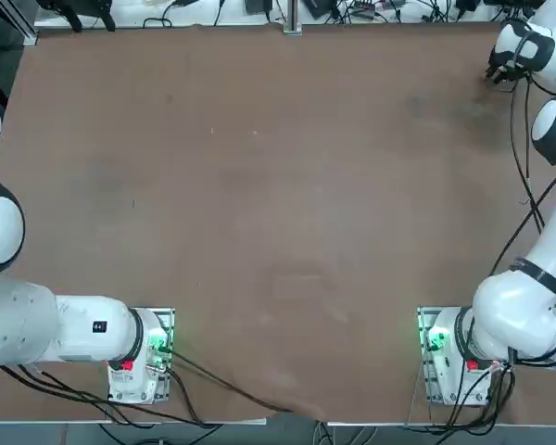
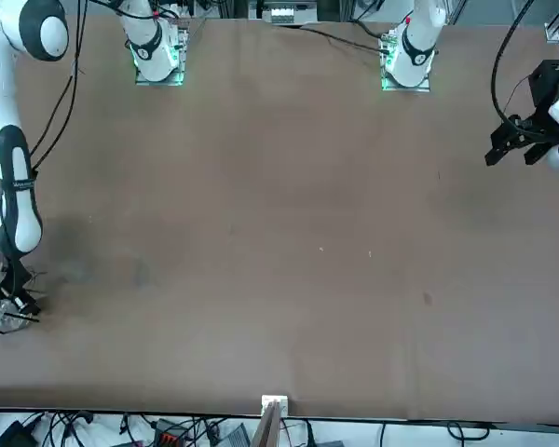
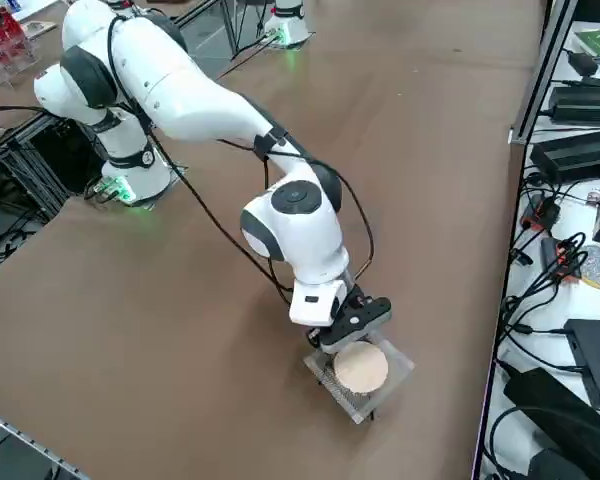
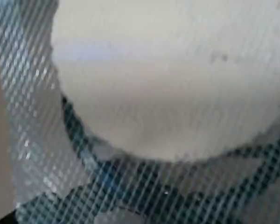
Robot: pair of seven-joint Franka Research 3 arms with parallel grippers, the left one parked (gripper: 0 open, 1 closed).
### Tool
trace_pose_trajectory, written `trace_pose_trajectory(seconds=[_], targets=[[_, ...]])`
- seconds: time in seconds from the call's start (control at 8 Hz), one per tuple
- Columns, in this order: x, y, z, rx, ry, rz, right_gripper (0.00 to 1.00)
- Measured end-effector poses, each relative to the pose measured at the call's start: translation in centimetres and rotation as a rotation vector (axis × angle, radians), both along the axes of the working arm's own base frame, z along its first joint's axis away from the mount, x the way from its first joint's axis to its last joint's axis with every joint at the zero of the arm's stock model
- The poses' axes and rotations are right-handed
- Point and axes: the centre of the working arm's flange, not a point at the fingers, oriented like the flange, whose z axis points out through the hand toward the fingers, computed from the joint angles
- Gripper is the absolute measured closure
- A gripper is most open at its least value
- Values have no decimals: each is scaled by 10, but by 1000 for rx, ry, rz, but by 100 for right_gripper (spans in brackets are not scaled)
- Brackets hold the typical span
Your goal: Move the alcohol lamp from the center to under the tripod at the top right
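Right arm is stretched out low over the table (image 1: 278,185) to its far right corner, and the right gripper (image 3: 355,330) points down, low at the near side of the tripod (image 3: 361,368). The tripod carries a square of wire mesh (image 3: 330,378) with the round whitish disc on top. It stands close to the table's far edge, with a narrow strip of bare brown top between it and that edge. Beyond the edge runs a bench (image 3: 580,300) crowded with black cables and boxes. The wrist view is filled by the disc (image 4: 168,84) and the mesh (image 4: 28,116), with dark shapes blurred beneath the mesh (cannot tell what they are). Gripper state: cannot tell, since the black gripper body and the wrist hide its tip in the side view. The alcohol lamp cannot be made out in any view, and the space under the mesh is hidden by the disc and the gripper. The middle of the table is broad open surface in the top and front views. Cables trail at the near edge, around the right arm's base (image 1: 454,357).
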Motion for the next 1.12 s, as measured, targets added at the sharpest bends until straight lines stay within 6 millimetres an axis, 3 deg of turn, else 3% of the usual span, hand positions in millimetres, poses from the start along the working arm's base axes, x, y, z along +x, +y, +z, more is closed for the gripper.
trace_pose_trajectory(seconds=[0.12,0.38,0.5,0.75,0.88,1.12], targets=[[-2,6,9,24,53,6,68],[-12,20,45,73,159,19,59],[-15,39,65,87,185,42,52],[-22,94,108,97,230,111,19],[-26,123,139,99,253,150,2],[-39,182,215,89,267,276,0]])
